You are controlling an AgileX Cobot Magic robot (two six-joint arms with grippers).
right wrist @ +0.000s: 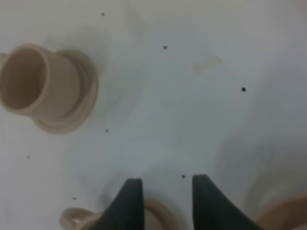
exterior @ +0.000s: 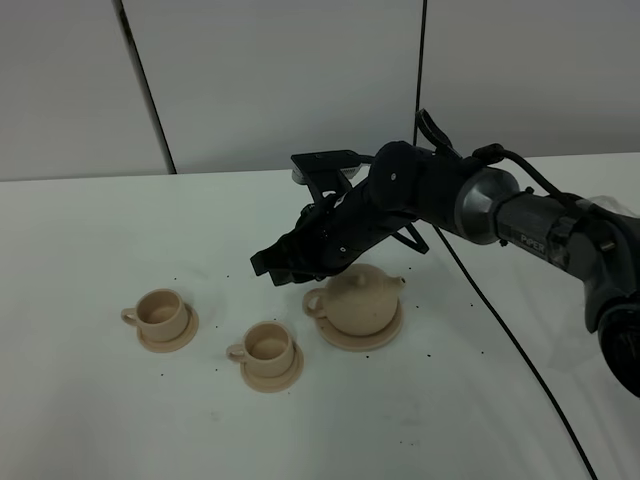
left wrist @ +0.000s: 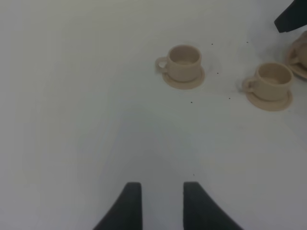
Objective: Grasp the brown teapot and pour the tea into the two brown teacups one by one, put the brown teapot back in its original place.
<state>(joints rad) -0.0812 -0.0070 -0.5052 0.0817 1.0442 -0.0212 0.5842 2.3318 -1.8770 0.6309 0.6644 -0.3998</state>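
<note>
The brown teapot [exterior: 362,300] sat upright on its wide saucer [exterior: 388,338], lid on, with nothing gripping it. The near teacup [exterior: 268,345] stood at its 8 o'clock and the far teacup [exterior: 162,312] at 9. The grasp looked like the step in hand. The right gripper [exterior: 270,268] hovered at the pot's 10 o'clock and would need to come down onto the handle. Its fingers [right wrist: 129,206] stood partly apart, holding nothing — the left gripper [left wrist: 160,184], over bare table [left wrist: 72,120], likewise.

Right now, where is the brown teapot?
In the exterior high view, the brown teapot sits on its wide saucer, just right of the nearer teacup.
</note>
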